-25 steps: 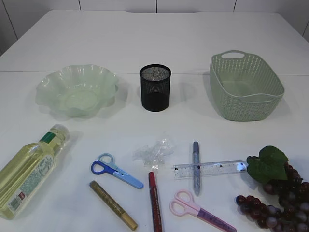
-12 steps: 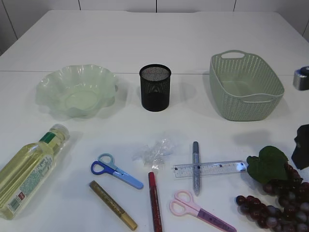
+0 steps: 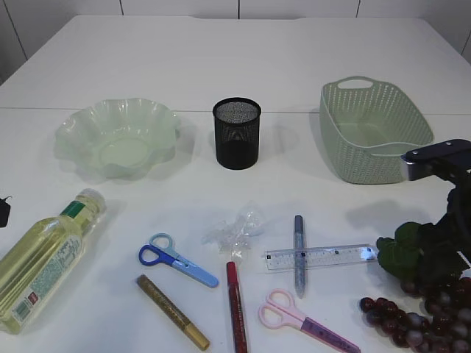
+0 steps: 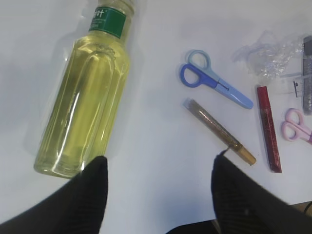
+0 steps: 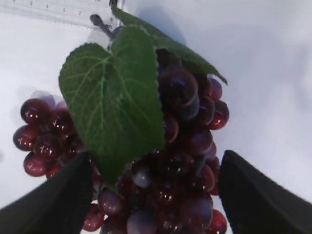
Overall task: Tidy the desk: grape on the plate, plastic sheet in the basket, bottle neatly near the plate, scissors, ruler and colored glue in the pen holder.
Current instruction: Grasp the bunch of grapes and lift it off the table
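A white table (image 3: 243,66) carries your whole job, nothing yet sorted: basket (image 3: 374,132) and plate (image 3: 118,138) sit empty. Your right gripper (image 5: 156,195), fingers spread, straddles the grape (image 5: 180,146), apparently lined up to grasp; the exterior view hides that. Your left gripper (image 4: 158,195), also spread, hovers by the bottle (image 4: 85,102), barely seen outside.

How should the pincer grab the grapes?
Probably from above, closing across the thick middle of the grape bunch beside the leaf. The right pincer is open astride it; the bunch lies flat on the table, so sideways gives little to hold.
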`<action>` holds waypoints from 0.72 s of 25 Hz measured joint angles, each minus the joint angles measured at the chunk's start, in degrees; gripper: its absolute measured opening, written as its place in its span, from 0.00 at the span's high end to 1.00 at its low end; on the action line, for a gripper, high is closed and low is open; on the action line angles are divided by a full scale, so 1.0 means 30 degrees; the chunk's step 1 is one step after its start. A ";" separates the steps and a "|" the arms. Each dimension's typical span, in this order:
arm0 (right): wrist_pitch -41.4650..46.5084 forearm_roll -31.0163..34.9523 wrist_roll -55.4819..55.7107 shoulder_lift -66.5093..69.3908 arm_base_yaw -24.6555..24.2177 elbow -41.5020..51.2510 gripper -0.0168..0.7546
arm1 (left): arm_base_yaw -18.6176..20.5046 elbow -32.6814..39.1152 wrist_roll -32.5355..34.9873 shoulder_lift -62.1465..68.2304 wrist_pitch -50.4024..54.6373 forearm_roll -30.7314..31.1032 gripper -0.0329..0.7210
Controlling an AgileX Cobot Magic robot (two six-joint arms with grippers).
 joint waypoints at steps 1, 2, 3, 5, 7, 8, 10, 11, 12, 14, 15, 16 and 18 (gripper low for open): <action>-0.0209 0.0000 -0.0040 0.0223 0.0000 0.0000 0.17 | 0.0000 0.0000 -0.0002 0.0000 0.0030 -0.0047 0.31; -0.0467 0.0000 -0.0066 0.0443 0.0000 0.0000 0.17 | 0.0000 0.0000 0.0007 0.0000 0.0044 -0.0082 0.31; -0.0653 0.0000 -0.0084 0.0622 0.0000 -0.0025 0.17 | 0.0000 0.0000 0.0042 0.0000 0.0044 -0.0077 0.31; -0.0859 0.0000 -0.0113 0.1107 0.0000 -0.0025 0.17 | 0.0000 0.0000 0.0079 0.0000 0.0074 -0.0120 0.31; -0.1101 0.0000 -0.0126 0.1621 0.0000 -0.0025 0.17 | 0.0000 0.0000 0.0117 0.0000 0.0074 -0.0120 0.31; -0.1208 -0.0074 -0.0126 0.1883 0.0000 -0.0025 0.17 | 0.0000 0.0000 0.0142 0.0000 0.0074 -0.0120 0.31; -0.1527 -0.0293 -0.0157 0.2276 0.0000 -0.0025 0.17 | 0.0000 0.0000 0.0210 0.0000 0.0118 -0.0155 0.31; -0.1651 -0.0393 -0.0157 0.2459 0.0000 -0.0041 0.17 | 0.0000 0.0000 0.0256 0.0000 0.0118 -0.0155 0.31; -0.1691 -0.0475 -0.0157 0.2627 0.0000 -0.0070 0.17 | 0.0000 0.0000 0.0289 0.0000 0.0118 -0.0155 0.32; -0.1786 -0.0506 -0.0157 0.3028 0.0000 -0.0154 0.17 | 0.0000 0.0000 0.0347 0.0000 0.0118 -0.0155 0.32; -0.1827 -0.0506 -0.0120 0.3119 0.0000 -0.0187 0.17 | 0.0000 0.0000 0.0379 0.0000 0.0118 -0.0155 0.32; -0.1827 -0.0506 -0.0076 0.3205 0.0000 -0.0187 0.17 | 0.0000 0.0000 0.0379 0.0000 0.0131 -0.0155 0.32; -0.1871 -0.0506 -0.0045 0.3376 0.0000 -0.0187 0.17 | 0.0000 0.0000 0.0419 0.0000 0.0131 -0.0155 0.32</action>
